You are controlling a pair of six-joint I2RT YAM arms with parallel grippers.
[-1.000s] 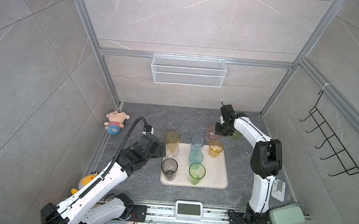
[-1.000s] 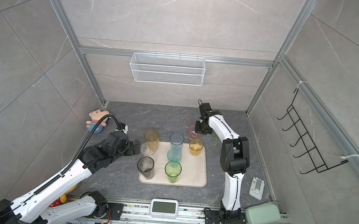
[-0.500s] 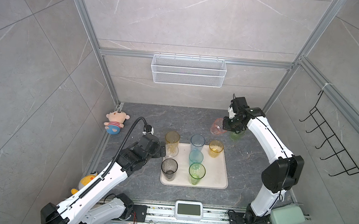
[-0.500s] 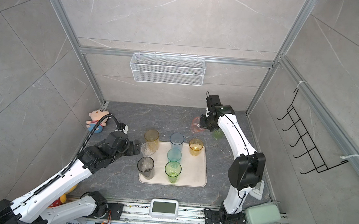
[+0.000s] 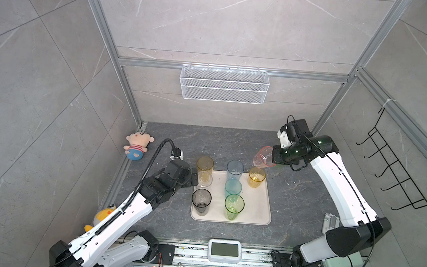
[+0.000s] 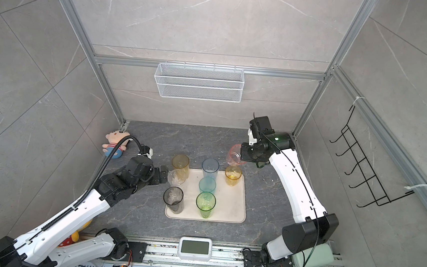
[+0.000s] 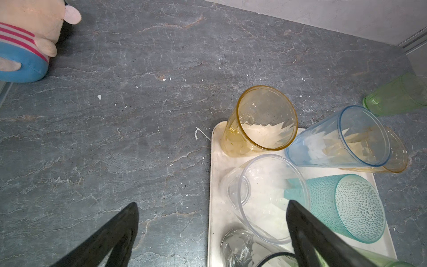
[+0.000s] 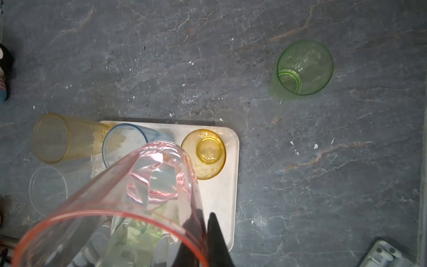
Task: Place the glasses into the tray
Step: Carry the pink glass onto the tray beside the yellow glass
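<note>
Mid-carry, I'm holding the pink tumbler, right gripper pinching its rim, near the upper-right corner of the cream tray; next, lowering it upright onto bare tray.

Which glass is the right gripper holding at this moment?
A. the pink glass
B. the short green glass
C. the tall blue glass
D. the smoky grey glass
A: the right gripper is shut on the rim of the pink glass, which it holds tilted in the air near the tray.
</note>
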